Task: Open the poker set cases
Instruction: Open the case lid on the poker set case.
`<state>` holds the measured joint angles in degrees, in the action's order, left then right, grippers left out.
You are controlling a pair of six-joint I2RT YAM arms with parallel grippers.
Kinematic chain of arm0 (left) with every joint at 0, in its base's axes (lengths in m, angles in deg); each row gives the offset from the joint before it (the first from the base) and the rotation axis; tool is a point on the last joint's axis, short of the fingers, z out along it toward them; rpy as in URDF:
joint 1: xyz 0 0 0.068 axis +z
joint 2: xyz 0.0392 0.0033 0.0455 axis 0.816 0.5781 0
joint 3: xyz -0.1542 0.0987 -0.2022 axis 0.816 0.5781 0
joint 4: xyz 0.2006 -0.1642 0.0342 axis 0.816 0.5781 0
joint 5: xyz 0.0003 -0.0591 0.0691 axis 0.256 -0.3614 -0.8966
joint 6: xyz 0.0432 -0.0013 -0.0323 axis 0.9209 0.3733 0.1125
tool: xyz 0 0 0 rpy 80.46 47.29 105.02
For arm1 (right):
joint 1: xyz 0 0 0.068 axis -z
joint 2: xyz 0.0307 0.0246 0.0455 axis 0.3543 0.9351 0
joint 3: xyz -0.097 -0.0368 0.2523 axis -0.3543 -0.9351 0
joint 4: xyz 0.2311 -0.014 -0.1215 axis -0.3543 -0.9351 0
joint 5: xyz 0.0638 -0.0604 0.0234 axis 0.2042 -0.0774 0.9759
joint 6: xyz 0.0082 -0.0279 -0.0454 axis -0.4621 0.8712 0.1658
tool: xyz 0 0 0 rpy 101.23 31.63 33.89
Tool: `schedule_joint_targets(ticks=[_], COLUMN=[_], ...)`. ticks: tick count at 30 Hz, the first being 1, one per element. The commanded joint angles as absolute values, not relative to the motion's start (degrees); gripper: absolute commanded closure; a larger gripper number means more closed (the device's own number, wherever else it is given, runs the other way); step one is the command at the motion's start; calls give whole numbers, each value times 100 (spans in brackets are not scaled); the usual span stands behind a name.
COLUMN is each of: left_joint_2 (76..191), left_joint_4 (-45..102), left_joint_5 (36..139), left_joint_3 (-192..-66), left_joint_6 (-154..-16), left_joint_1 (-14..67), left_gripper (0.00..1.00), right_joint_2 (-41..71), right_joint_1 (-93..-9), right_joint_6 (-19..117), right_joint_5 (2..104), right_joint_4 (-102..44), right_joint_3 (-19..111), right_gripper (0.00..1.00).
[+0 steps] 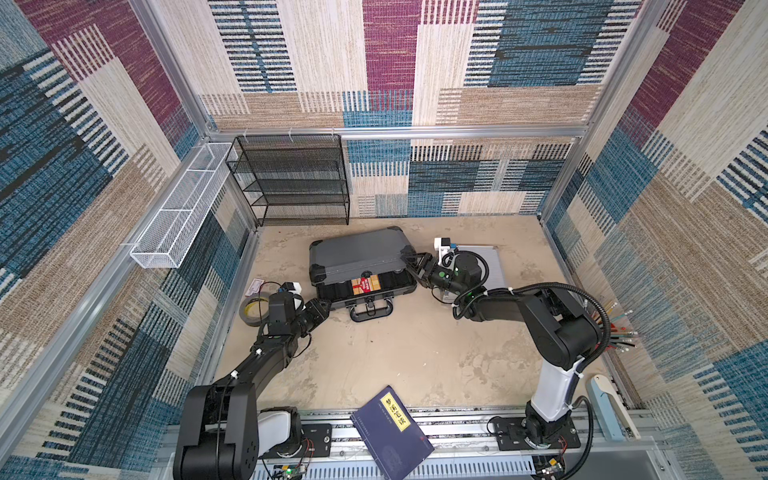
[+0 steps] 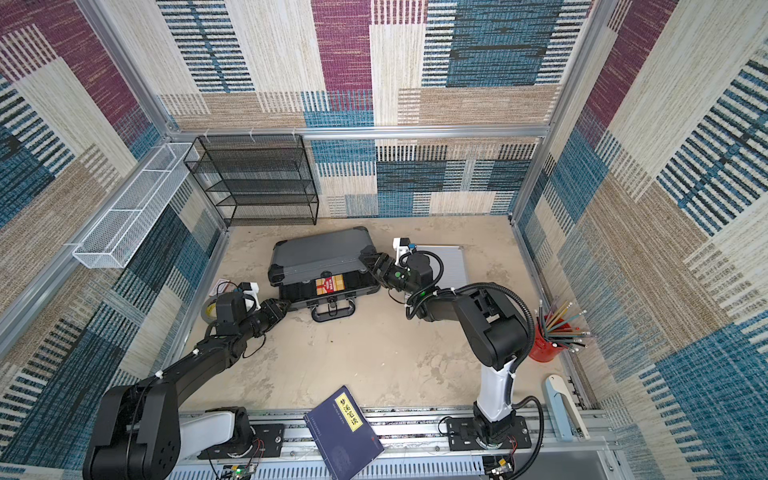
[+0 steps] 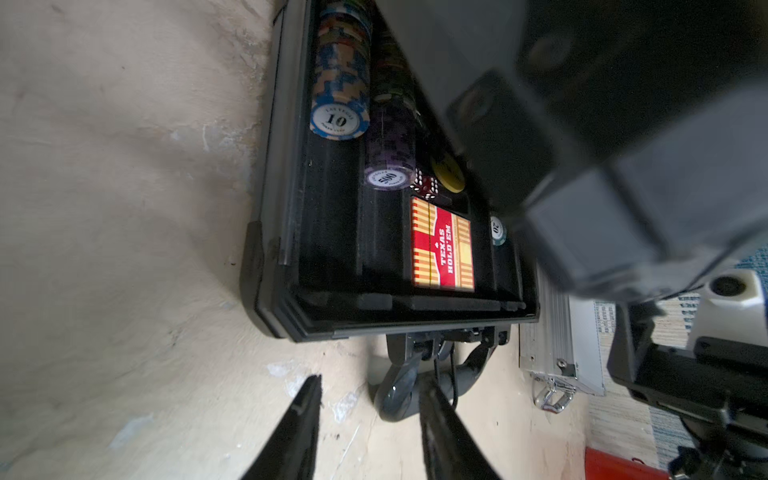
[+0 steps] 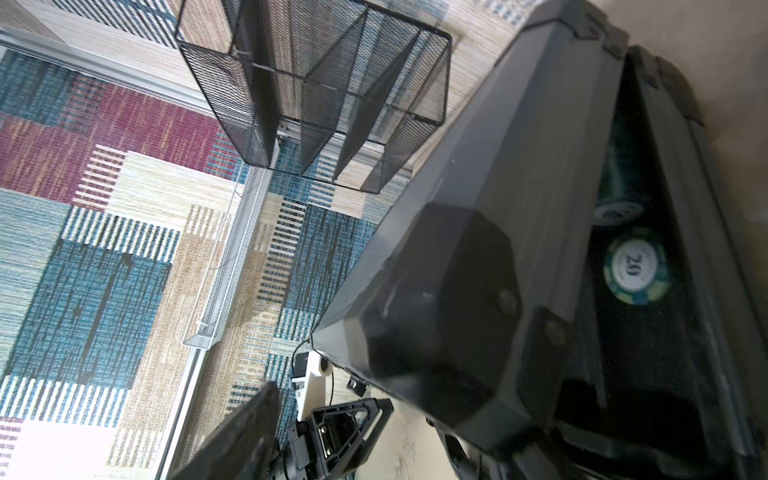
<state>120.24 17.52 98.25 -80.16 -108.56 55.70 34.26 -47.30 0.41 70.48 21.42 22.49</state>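
Chips (image 3: 340, 83), cards (image 3: 442, 245), dice (image 3: 424, 185) inside half-open grey case (image 1: 357, 253)

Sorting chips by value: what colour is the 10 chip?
10 chip: blue with tan blocks, best in the left wrist view.

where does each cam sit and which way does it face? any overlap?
Top views: high over the arm bases, looking down and forward at the table; both arms show.
Left wrist: on the left arm, looking past the left gripper into the half-open dark grey case.
Right wrist: on the right arm, looking along that case's raised lid toward the black mesh rack; one finger of the right gripper shows.
Shared: both wrist views catch the green 20 chip.
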Motion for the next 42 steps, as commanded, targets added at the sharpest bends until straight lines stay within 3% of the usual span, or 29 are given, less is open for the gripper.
schedule_joint_targets(ticks=[1, 32, 42], left_joint_2=[11998, 12181, 12229], left_joint_4=[1565, 1478, 1533], left_joint_5=[9915, 9823, 9780], left_joint_3=[-7991, -7997, -8096], left_joint_6=[-10854, -10819, -10771], left_joint_1=[5572, 5595, 5614], left_gripper=[58, 59, 59], right_joint_2=[3444, 6010, 5650], right_joint_1=[-4725, -4240, -4234], right_joint_6=[51, 1004, 1989], right_joint_5=[6987, 7407, 7313], right_joint_4=[2580, 494, -506], right_joint_3=[2538, 7430, 7438], right_gripper=[27, 35, 33])
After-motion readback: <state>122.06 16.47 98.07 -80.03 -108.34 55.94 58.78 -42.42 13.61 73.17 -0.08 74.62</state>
